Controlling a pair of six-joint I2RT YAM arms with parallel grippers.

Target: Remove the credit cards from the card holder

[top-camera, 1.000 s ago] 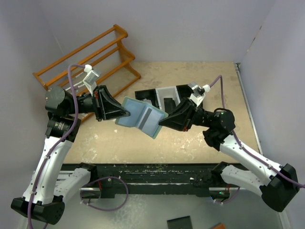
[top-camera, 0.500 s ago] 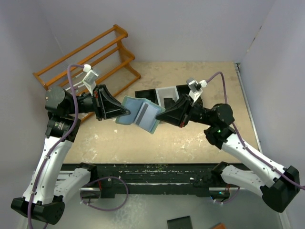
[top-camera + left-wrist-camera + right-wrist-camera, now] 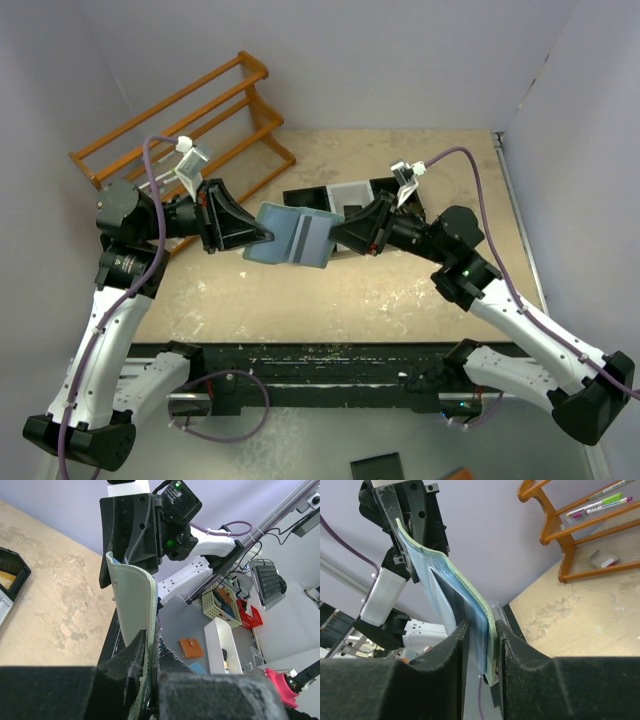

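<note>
The card holder (image 3: 285, 240) hangs open in mid-air between both arms, light blue inside, teal-green outside (image 3: 132, 600). A dark grey credit card (image 3: 303, 236) sits in its right flap, showing as a dark face (image 3: 451, 602) in the right wrist view. My left gripper (image 3: 264, 238) is shut on the left flap's edge, its fingers pinching the green cover (image 3: 149, 636). My right gripper (image 3: 336, 238) straddles the end of the right flap (image 3: 482, 630). Its jaws are slightly apart, one on the card side and one against the green outside.
A wooden rack (image 3: 185, 120) stands at the back left, with pens (image 3: 602, 502) lying on its rails. A black-and-white bin tray (image 3: 345, 195) sits on the table just behind the right gripper. Walls close in on the left, back and right.
The right gripper swung towards the back and slightly down, and the right flap turned flatter towards the camera. Its jaws closed, then parted again round the flap. The left arm stayed put.
</note>
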